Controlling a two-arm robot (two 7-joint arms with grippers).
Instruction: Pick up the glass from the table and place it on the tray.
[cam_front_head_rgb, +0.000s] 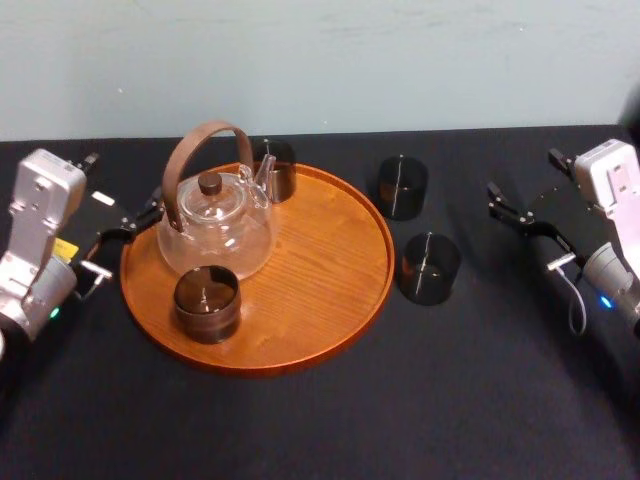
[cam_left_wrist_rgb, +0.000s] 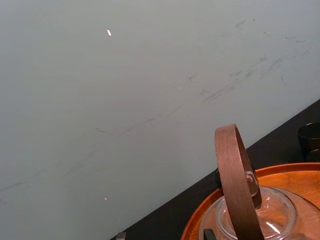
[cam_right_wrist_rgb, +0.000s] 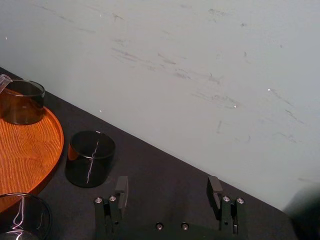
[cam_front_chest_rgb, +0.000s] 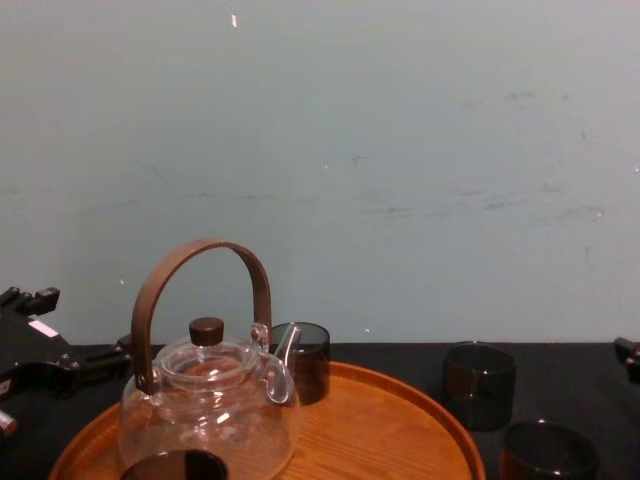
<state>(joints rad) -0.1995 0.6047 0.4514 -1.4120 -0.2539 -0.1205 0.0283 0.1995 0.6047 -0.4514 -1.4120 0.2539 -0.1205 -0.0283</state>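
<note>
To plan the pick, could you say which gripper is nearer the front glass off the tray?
Right: right gripper sits right of the glass; left gripper, across the tray.

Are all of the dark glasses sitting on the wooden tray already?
No, the far glass and the near glass stand on the table, right of the tray.

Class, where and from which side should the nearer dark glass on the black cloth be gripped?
Across the upright round wall of the nearer glass, approached from its right by the open right pincer; the tray lies close on its left.
</note>
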